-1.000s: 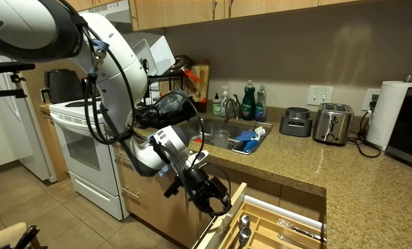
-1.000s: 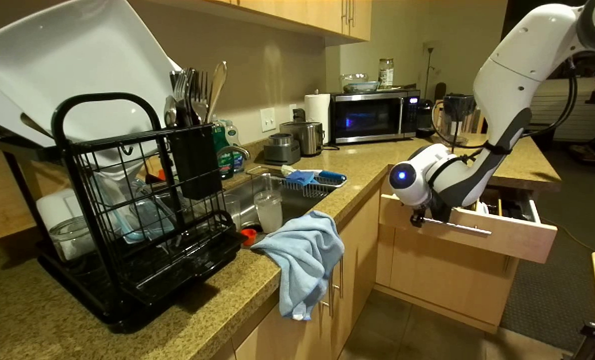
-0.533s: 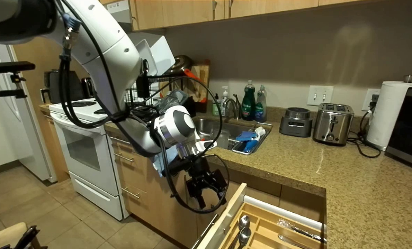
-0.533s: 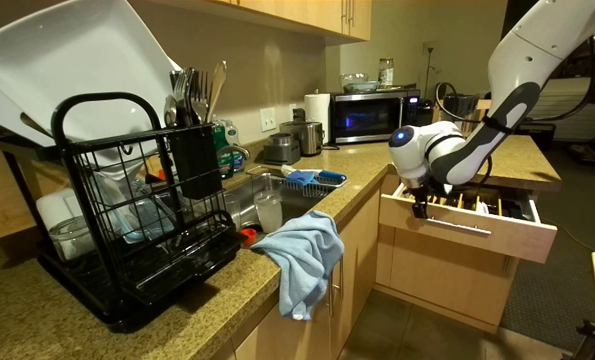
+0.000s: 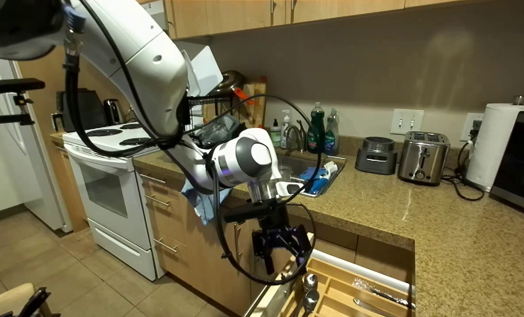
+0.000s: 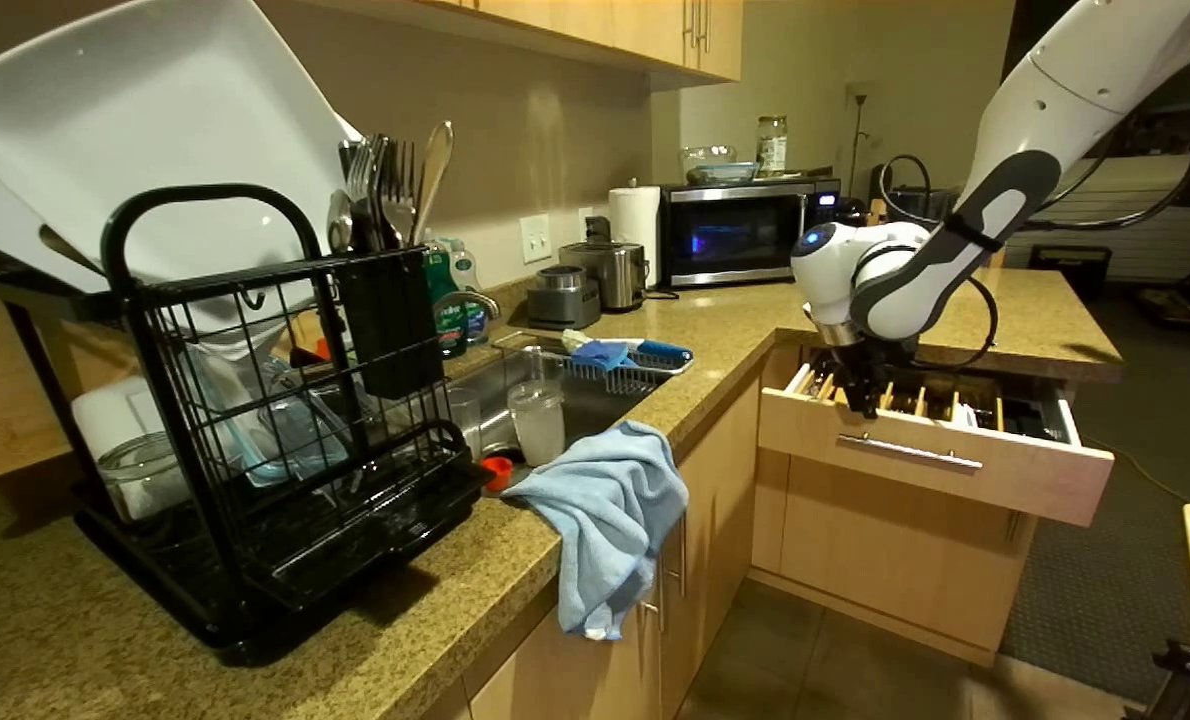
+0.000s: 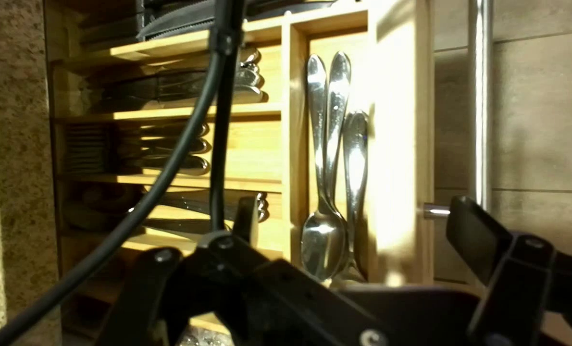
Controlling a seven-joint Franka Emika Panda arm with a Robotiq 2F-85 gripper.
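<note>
Wrist view: tool (image 7: 360, 223), fingers apart, hangs over drawer front (image 7: 401, 144). Spoons (image 7: 332, 158) at its 11 o'clock: likely light, stiff, slippery, not fragile; best held mid-handle.

We see glossy metal spoons (image 7: 323, 244), a smooth wooden drawer (image 6: 1025, 478), a polished stone-look countertop (image 5: 464, 242) and a matt cloth towel (image 6: 610, 520).

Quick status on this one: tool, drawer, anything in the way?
Tool open, nothing held. Drawer close by, pulled out, spoons along its front wall. Black cable crosses wrist view.
</note>
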